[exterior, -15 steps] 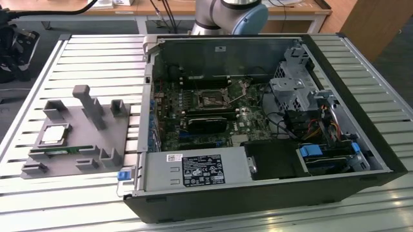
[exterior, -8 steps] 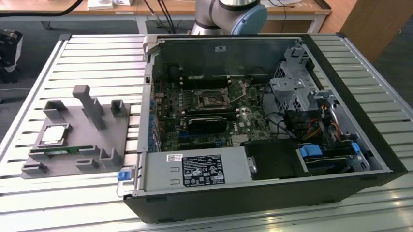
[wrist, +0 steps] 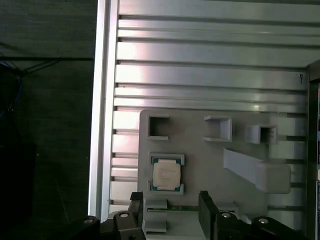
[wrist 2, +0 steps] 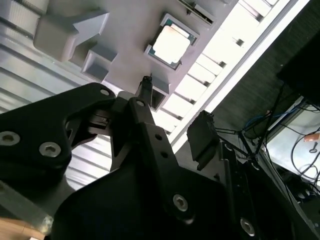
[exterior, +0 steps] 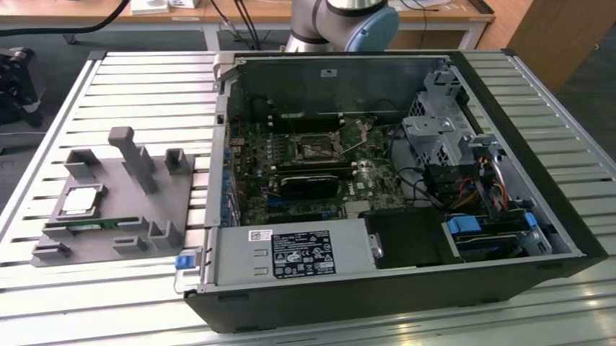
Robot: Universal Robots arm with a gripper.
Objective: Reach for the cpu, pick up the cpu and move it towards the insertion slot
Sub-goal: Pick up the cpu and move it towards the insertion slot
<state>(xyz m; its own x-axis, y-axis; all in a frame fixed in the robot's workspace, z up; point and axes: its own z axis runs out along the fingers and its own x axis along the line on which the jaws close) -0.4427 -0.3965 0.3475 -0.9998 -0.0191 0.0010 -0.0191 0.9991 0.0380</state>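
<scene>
Silvery-white square cpu (wrist: 166, 173): lies flat in its pocket on the grey plastic holder (wrist: 200, 150), which sits on the slatted aluminium worktop (wrist: 200, 75).
Black pincer (wrist: 171, 207): spread wide and empty, near the chip. I'd centre it over the chip, square to the edges, and grip only the rim.
Metal-framed insertion slot (exterior: 315, 150): inside the open black computer case (exterior: 539, 238), well apart from the holder.
Hard to judge: how high the pincer is above the chip; its body is cut off at the frame edge.

The exterior view looks down from high over table (exterior: 125, 86), case (exterior: 337, 303) and holder (exterior: 144, 209); both wrist views sit nearer above the holder, the first facing straight down, the second slanting past the gripper (wrist 2: 173, 104).
</scene>
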